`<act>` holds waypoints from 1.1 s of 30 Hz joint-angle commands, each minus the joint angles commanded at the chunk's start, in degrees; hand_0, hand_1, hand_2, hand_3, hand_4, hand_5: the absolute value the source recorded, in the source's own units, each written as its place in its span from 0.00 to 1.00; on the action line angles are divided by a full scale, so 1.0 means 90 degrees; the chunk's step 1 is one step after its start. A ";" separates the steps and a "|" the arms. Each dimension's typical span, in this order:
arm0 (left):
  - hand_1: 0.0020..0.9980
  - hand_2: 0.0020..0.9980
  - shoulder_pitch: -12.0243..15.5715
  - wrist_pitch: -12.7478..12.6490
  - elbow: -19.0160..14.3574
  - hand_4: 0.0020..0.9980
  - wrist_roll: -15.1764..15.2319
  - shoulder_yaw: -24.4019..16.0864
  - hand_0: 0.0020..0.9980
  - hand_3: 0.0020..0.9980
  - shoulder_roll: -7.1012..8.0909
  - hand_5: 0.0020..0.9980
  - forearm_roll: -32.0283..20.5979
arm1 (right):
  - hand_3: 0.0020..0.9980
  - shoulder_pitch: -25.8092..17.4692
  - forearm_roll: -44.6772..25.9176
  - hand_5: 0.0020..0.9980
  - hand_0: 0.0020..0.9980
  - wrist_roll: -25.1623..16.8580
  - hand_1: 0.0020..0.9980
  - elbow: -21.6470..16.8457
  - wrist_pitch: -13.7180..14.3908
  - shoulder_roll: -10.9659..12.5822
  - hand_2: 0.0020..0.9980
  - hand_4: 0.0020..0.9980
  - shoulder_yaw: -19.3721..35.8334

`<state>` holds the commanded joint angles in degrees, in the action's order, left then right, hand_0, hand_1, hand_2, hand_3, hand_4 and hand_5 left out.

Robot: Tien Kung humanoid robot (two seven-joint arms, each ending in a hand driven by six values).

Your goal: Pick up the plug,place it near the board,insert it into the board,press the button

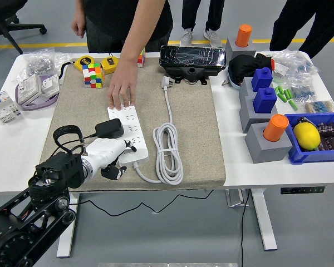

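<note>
The white power strip lies on the beige mat, running away from me. A black plug sits in its left side, its thin black cable looping off to the left. My left hand lies over the strip's near end with its black fingertips resting on the strip and nothing in its grasp. It is just in front of the plug and apart from it. A person's hand presses flat on the strip's far end.
The strip's white cord lies coiled on the mat to the right. A black case, a Rubik's cube and tape measures stand at the back. Grey and blue blocks with orange cylinders and a blue bin fill the right side.
</note>
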<state>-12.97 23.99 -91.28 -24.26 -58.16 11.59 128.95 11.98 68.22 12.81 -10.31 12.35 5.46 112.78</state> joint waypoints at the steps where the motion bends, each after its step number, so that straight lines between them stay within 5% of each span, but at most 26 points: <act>1: 0.01 0.12 0.0001 0.0001 -0.0008 0.58 0.0000 -0.0003 0.20 0.81 0.0009 0.00 -0.0001 | 0.76 -0.0001 -0.0002 1.00 0.78 -0.0003 0.69 0.0000 0.0002 0.0000 0.71 1.00 0.0002; 33: 0.00 0.11 0.0082 0.0048 -0.0046 0.56 -0.0014 0.0028 0.20 0.77 0.0056 0.00 0.0070 | 0.76 -0.0028 0.0032 1.00 0.78 -0.0019 0.70 0.0000 0.0018 -0.0014 0.71 1.00 0.0036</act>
<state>-12.23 24.42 -91.70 -24.38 -57.91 12.10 129.58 11.72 68.50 12.64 -10.31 12.51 5.33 113.10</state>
